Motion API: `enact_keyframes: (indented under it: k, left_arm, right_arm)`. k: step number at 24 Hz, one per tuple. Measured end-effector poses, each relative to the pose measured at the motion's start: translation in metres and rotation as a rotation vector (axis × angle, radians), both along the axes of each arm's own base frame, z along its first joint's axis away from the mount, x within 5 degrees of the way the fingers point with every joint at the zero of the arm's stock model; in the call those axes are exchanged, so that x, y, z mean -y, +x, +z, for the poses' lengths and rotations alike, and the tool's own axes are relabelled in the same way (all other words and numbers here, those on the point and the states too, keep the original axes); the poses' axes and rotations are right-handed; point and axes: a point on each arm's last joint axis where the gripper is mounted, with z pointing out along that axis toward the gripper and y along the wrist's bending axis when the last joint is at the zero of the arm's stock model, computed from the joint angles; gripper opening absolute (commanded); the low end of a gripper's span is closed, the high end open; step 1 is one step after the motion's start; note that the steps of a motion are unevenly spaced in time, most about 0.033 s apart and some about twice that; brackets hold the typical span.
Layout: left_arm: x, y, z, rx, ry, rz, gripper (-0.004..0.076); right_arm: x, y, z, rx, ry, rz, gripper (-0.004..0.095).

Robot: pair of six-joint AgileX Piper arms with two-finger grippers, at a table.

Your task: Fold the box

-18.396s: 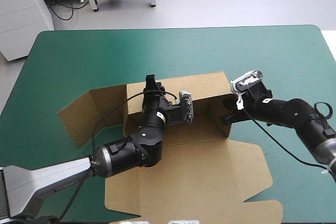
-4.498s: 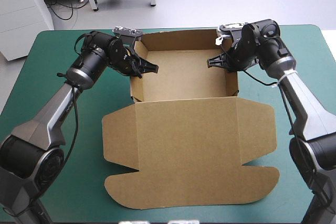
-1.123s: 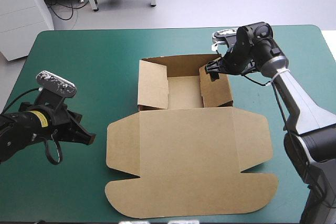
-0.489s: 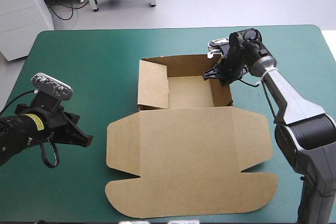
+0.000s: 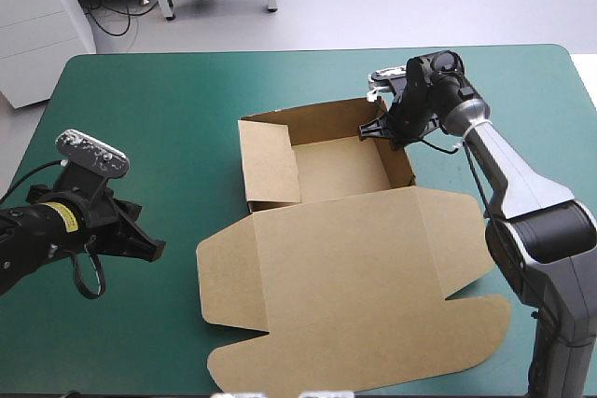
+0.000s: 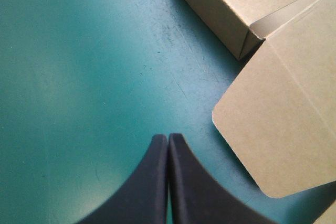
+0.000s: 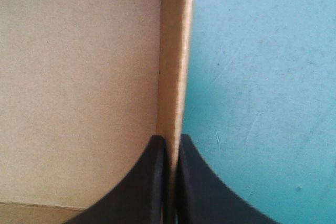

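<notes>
Mid-table, the box (image 5: pixel 345 258) (lid flat) runs far-to-near, near end skewed rightward.

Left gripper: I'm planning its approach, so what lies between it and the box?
Only bare teal-green cover lies between the left gripper and the box; the high and left wrist views both show it.

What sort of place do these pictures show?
Probably a robotics workbench: a teal-green table bears a half-folded brown box, the right gripper shut on its wall, the left gripper shut, well aside.
</notes>
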Motion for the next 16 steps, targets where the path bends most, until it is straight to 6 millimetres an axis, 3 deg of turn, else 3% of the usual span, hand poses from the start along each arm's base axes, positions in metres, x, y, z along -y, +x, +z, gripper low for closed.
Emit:
enact_keyframes:
  k: [5, 9, 11, 12, 13, 14, 15, 16]
  left_arm:
    - [0.0, 0.0, 0.0, 0.001, 0.004, -0.005, -0.0032]
    - [0.0, 0.0, 0.0, 0.001, 0.004, -0.005, -0.0032]
    - [0.0, 0.0, 0.0, 0.002, 0.004, -0.005, -0.0032]
    - [0.0, 0.0, 0.0, 0.002, 0.004, -0.005, -0.0032]
    - [0.0, 0.0, 0.0, 0.002, 0.004, -0.005, -0.0032]
    - [0.0, 0.0, 0.0, 0.003, 0.005, -0.004, -0.0032]
    - [0.0, 0.0, 0.0, 0.004, 0.007, -0.004, -0.0032]
    - [-0.001, 0.0, 0.0, 0.005, 0.01, -0.002, -0.0032]
  right_arm:
    - [0.001, 0.0, 0.0, 0.003, -0.013, 0.0, -0.0023]
    - [0.013, 0.004, -0.001, -0.001, -0.014, -0.057, -0.0023]
    - [0.043, 0.013, -0.001, -0.002, -0.008, -0.143, -0.0023]
    - [0.076, 0.02, 0.001, 0.006, -0.016, -0.222, -0.0023]
    - [0.09, 0.023, 0.001, 0.01, -0.02, -0.254, -0.0023]
    - [0.124, 0.029, 0.005, 0.028, -0.041, -0.313, -0.0023]
    - [0.137, 0.029, 0.007, 0.037, -0.059, -0.326, -0.0023]
    - [0.162, 0.029, 0.013, 0.057, -0.094, -0.357, -0.0023]
